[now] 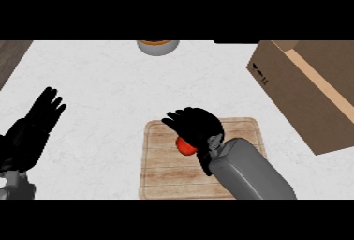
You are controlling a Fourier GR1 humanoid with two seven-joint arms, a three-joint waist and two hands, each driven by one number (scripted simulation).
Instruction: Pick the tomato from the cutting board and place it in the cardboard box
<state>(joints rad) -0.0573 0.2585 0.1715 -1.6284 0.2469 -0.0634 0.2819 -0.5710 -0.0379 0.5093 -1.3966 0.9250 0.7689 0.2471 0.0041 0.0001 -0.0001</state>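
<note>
The right hand (pixel 197 124) is clamping round the tomato (pixel 185 147) over the cutting board (pixel 166 174) (grasp step); next, likely lifting it rightward to the cardboard box (pixel 304 89).

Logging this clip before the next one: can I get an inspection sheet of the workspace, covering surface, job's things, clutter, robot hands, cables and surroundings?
Surface: white counter, bearing everything.
Job's things: tomato at the board, partly hidden, so whether it is lifted cannot be told; box to the board's right, apart from it.
Clutter: grey bowl at the far edge, something orange inside.
Robot hands: right robot hand curled over the tomato; left robot hand open, resting at the left, fingers up.
Cables: nothing seen.
Surroundings: dark wood strip at the far left corner.
</note>
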